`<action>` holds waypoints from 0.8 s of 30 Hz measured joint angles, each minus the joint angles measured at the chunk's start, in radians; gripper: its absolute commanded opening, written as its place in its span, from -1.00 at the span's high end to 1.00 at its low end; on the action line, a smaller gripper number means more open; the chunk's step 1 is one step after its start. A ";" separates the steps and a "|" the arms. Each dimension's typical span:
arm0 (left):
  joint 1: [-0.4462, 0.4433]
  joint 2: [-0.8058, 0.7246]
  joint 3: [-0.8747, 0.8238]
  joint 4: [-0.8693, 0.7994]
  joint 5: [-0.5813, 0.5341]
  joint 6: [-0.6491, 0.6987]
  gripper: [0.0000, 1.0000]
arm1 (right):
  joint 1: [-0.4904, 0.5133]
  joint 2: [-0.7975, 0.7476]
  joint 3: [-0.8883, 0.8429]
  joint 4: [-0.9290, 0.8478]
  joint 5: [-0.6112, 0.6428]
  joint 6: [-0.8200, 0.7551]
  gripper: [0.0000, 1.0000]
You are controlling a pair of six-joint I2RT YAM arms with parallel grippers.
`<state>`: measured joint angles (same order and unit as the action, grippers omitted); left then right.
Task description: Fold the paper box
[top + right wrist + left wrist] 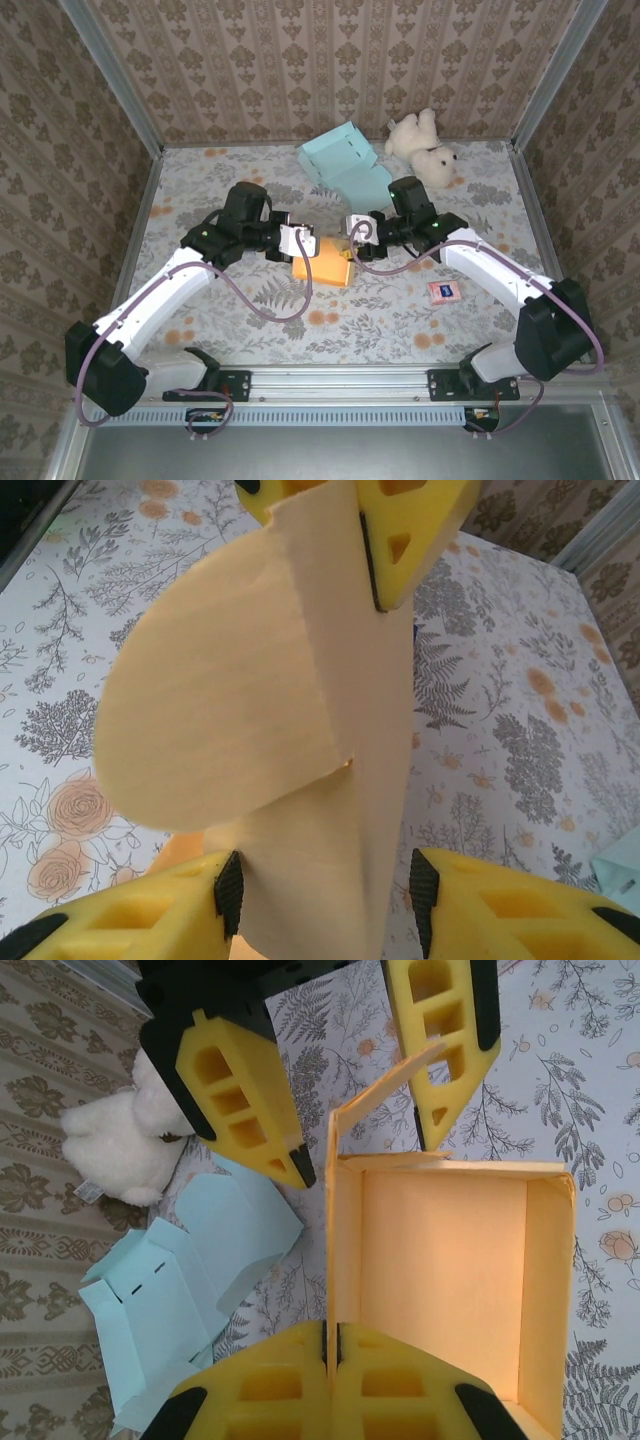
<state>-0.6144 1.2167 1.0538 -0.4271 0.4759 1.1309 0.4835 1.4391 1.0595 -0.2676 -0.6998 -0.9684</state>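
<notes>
**Top external.** Locate box (322, 262), orange, at worktop (200, 300) centre. Find left end effector (305, 243) at its left side and right end effector (352, 232) at its far right corner, both touching it. Note blue box (345, 160), unfolded, by the far edge, with plush (425, 145) just beside it toward the far right corner. Note card (443, 291) toward the right edge, well apart from the box.

**Left wrist.** See left end effector (331, 1335) clenched on the rim of one wall (345, 1260) of the box, pads pressed together with the wall between. See right end effector (366, 1158) released, fingers spread, with flap (390, 1078) tilted between them and lying against one finger. Blue box and plush beyond, side by side on the worktop.

**Right wrist.** See right end effector (325, 880) spread wide, paper panel standing upright between the pads. Rounded flap folded out to the left of the panel. Left end effector pinching the panel's far end.
</notes>
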 measured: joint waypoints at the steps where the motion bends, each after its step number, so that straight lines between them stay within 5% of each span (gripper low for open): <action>1: 0.000 0.000 0.000 0.000 0.000 0.000 1.00 | 0.005 0.005 0.004 0.002 0.000 0.000 0.07; 9: 0.000 0.000 0.000 0.001 0.000 0.006 1.00 | 0.021 0.026 0.020 0.002 0.000 0.002 0.26; 19: -0.001 0.001 -0.005 -0.001 0.002 0.014 1.00 | 0.021 0.027 0.024 0.003 0.013 -0.005 0.75; 24: -0.006 0.001 -0.005 -0.002 -0.001 0.016 0.74 | 0.020 0.027 0.020 0.011 0.019 -0.005 0.80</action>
<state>-0.6209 1.2175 1.0485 -0.4294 0.4751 1.1465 0.5037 1.4662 1.0798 -0.2569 -0.6807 -0.9730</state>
